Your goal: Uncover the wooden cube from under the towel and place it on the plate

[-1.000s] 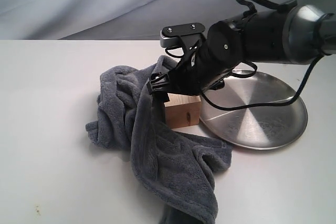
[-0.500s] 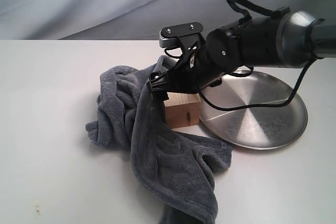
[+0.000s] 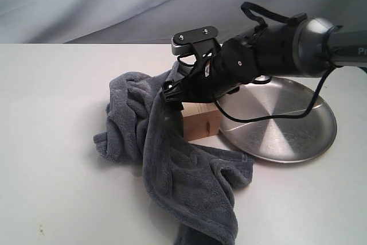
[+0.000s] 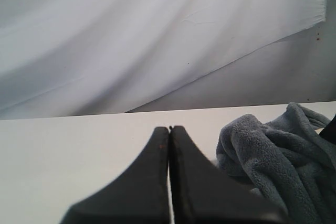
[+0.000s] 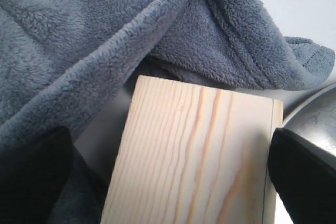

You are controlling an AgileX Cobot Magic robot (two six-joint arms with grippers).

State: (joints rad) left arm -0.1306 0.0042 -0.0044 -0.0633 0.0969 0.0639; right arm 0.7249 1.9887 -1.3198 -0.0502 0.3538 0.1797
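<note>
The wooden cube (image 3: 200, 123) stands uncovered on the table between the towel (image 3: 172, 164) and the plate (image 3: 287, 124). My right gripper (image 3: 184, 93) hangs just above the cube, open, with one finger on the towel side and the other on the plate side. In the right wrist view the cube (image 5: 199, 166) fills the gap between the dark fingertips (image 5: 31, 182) of the right gripper (image 5: 168, 177), and the towel (image 5: 105, 35) lies bunched beyond it. The left gripper (image 4: 169, 129) is shut on nothing and high over the table, with the towel (image 4: 278, 156) to one side.
A pale cloth backdrop (image 3: 114, 4) hangs behind the white table (image 3: 51, 187). The towel trails off the table's front edge. A black cable (image 3: 269, 117) loops from the right arm over the plate.
The right arm has come down and shifted slightly left, bringing its open gripper closer over the cube. Cube, towel and plate have stayed put.
</note>
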